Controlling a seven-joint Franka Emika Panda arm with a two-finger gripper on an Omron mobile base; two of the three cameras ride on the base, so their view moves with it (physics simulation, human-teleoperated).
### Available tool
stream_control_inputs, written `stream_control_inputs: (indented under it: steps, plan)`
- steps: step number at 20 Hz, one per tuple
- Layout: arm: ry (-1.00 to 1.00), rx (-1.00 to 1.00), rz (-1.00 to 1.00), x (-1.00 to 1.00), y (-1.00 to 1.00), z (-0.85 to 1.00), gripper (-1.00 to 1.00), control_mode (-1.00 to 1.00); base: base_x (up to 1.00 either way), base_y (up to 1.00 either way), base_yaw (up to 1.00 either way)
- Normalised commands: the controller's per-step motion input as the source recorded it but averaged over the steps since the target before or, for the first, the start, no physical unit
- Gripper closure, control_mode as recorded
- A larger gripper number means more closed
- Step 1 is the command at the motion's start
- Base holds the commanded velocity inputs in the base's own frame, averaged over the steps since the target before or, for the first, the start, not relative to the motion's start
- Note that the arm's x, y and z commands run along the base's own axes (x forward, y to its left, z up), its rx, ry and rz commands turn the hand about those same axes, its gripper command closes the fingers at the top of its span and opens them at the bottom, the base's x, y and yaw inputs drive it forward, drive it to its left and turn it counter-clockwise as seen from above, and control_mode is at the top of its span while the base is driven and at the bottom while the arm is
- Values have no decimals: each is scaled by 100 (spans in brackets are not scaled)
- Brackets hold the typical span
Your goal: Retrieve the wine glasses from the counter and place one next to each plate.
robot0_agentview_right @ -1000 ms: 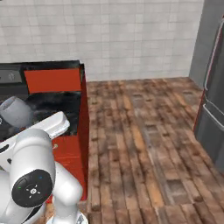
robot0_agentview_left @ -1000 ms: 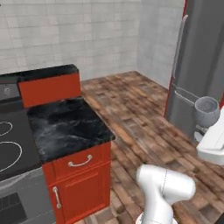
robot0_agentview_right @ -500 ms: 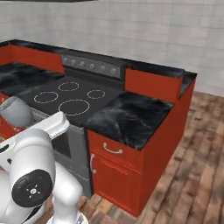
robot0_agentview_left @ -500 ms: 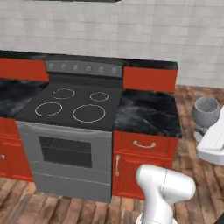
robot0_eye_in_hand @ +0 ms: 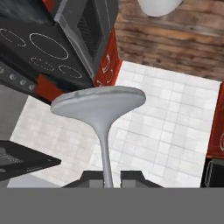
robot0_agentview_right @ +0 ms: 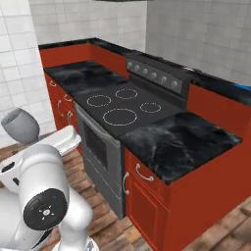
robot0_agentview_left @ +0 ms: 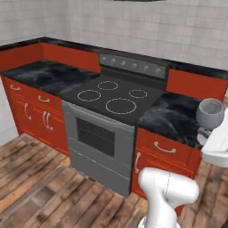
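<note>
- the gripper [robot0_eye_in_hand: 112, 177] is closed narrow on the thin stem of a wine glass [robot0_eye_in_hand: 101, 111]; in the hand view the stem runs up from between the two dark finger tips to the round foot, which spreads wide across the middle of the picture
- in the left base view the same wine glass [robot0_agentview_left: 210, 114] shows its rounded grey bowl at the right edge, carried in the air above the white arm link and in front of the counter [robot0_agentview_left: 176, 116]
- in the right base view the glass bowl [robot0_agentview_right: 20, 126] sits at the left edge, above the arm's white shoulder, with the white tiled wall [robot0_agentview_right: 17, 59] behind it
- the glass is not resting on any surface; it is off the counter and held clear of it
- the stove [robot0_agentview_left: 113, 97], a black cooktop with four ringed burners, is set between two counter sections; its grey oven door [robot0_agentview_left: 97, 138] faces the floor
- a control panel with a row of knobs [robot0_agentview_left: 133, 66] runs along the back of the stove
- red cabinets [robot0_agentview_left: 162, 153] with silver handles stand under the counter on both sides of the stove
- the floor [robot0_agentview_left: 40, 187] is wood plank, open in front of the cabinets
- a thin bright blue edge [robot0_agentview_right: 242, 87] shows at the far right of the right base view; what it belongs to cannot be told
</note>
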Motion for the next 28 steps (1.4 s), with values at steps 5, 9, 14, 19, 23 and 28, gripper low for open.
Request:
stream_control_inputs:
  steps: [5,9,14,19,23,28]
  plan:
    - [0,0,0,0,0,0,100,100,-59,-100,24]
    - [0,0,0,0,0,0,100,100,-40,-100,31]
    - [0,0,0,0,0,0,100,100,-1,-100,33]
    - [0,0,0,0,0,0,100,100,18,-100,32]
    - [0,0,0,0,0,0,100,100,19,-100,30]
    - [0,0,0,0,0,0,100,100,20,-100,24]
